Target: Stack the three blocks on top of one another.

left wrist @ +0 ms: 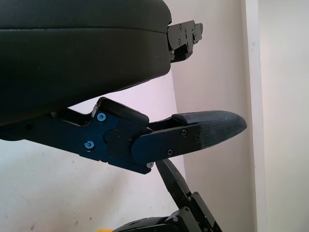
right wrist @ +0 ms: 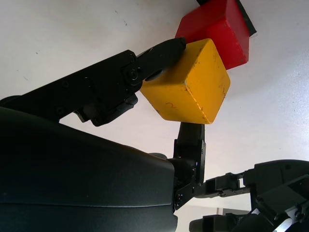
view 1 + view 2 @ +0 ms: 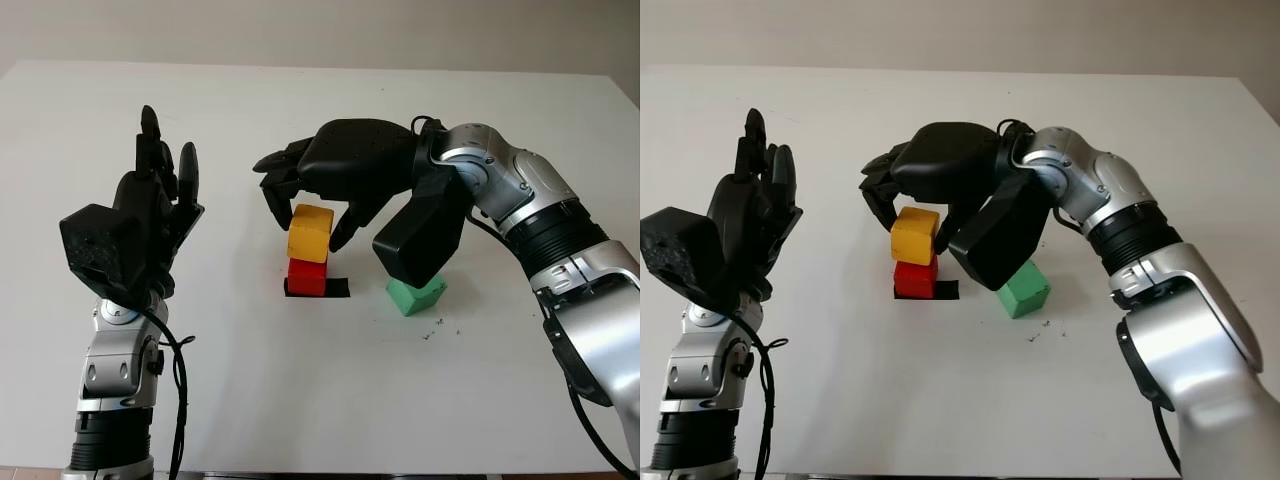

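White tabletop (image 3: 300, 400) is seen stretching away to a pale wall behind it, with both arms brought in from the near edge. Nearest, on the left, the left hand (image 3: 150, 215) is held raised above the table, palm side turned inward and fingers pointed upward; it is open and nothing is gripped by it. It is kept well apart from the blocks.

Further in, near the middle of the table, the red block (image 3: 307, 277) is seen sitting on a small black marker patch (image 3: 338, 288), part of which is left showing beside it. The yellow block (image 3: 310, 232) is held just above the red block, slightly turned so that its edges are not lined up with those below. Just to the right, on the table surface, the green block (image 3: 416, 294) is found, apart from the other two blocks and partly hidden behind the right forearm's black housing.

Over the red block, the right hand (image 3: 300, 215) is reached in from the right. Its fingers are curled around the yellow block: in the right wrist view one fingertip (image 2: 166, 48) is pressed against one face of the yellow block (image 2: 188, 84) and another finger (image 2: 190, 140) is set against the opposite side, so the block is held between them while it hangs just above the red block (image 2: 219, 29).
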Robot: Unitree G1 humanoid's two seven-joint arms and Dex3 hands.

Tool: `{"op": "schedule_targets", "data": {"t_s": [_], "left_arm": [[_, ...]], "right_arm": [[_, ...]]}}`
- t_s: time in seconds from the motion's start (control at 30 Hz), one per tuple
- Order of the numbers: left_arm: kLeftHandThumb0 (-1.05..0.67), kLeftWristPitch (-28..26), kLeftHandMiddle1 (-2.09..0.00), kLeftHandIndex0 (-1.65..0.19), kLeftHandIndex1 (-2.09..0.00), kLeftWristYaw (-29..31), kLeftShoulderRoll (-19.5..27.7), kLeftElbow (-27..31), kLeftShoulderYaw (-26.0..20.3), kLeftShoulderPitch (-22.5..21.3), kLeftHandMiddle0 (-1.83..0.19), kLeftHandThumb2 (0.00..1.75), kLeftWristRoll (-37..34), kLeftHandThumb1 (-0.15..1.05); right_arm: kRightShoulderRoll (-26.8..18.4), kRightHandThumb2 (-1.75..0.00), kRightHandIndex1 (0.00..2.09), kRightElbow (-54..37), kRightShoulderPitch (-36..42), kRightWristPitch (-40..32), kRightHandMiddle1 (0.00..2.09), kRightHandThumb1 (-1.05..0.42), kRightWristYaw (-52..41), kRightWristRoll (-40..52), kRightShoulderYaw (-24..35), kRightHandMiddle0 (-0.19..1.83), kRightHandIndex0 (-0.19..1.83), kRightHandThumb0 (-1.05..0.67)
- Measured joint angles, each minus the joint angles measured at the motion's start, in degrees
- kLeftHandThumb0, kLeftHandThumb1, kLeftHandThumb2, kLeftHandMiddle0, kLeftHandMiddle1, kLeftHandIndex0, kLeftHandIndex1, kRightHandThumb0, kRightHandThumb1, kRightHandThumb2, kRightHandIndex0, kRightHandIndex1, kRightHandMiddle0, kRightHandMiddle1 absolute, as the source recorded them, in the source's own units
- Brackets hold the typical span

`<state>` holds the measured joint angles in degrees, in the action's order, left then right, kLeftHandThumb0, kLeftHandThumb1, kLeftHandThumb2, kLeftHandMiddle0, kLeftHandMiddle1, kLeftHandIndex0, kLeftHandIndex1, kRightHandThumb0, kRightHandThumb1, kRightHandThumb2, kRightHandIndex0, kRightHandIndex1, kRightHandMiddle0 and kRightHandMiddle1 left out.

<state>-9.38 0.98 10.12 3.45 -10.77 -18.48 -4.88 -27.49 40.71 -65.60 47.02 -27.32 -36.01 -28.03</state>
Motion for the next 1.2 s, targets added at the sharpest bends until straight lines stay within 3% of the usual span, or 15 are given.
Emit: {"op": "schedule_targets", "data": {"t_s": [1.2], "left_arm": [[-0.76, -0.03, 0.0, 0.19, 0.0, -0.14, 0.0, 0.03, 0.04, 0.0, 0.19, 0.62, 0.07, 1.05]], "right_arm": [[0.46, -0.05, 0.06, 1.76, 0.26, 0.23, 1.48, -0.94, 0.18, 0.52, -0.36, 0.37, 0.26, -0.41]]}}
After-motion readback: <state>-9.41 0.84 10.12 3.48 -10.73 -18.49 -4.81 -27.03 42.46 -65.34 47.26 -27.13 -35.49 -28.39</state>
